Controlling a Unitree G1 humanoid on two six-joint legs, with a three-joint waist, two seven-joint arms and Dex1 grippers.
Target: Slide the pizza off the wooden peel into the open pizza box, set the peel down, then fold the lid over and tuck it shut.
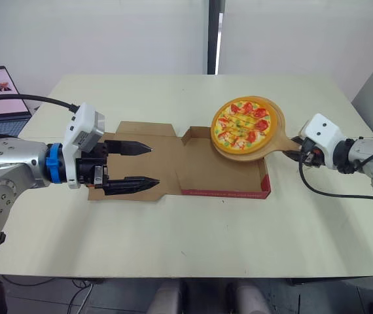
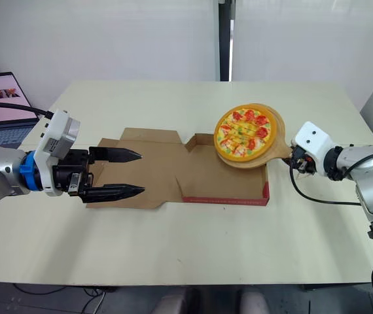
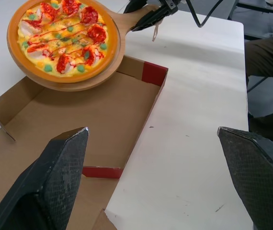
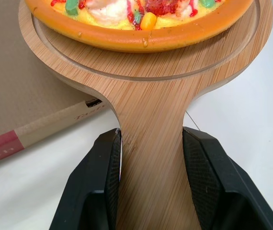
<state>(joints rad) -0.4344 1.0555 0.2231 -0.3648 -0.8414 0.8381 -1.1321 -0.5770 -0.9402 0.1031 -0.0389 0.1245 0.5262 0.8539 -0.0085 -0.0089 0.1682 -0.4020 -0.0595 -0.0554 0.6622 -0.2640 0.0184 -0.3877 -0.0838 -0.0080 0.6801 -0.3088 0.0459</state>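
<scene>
The left gripper (image 1: 154, 165) is hovering with its fingers spread wide, high over the flattened lid (image 1: 141, 134) toward the tabletop's (image 1: 173, 242) left edge. The pizza box (image 1: 219, 171) is lying open mid-tabletop, its red-edged tray empty-floored on the right. Over the tray's far right corner the pizza (image 1: 244, 123) is riding on the wooden peel (image 1: 273, 140); whether the peel is touching the box wall, I can't tell. The right gripper (image 4: 151, 136) is clamping the peel's handle between both fingers, near the right edge. A laptop (image 1: 0, 91) is glowing beyond the far left corner.
</scene>
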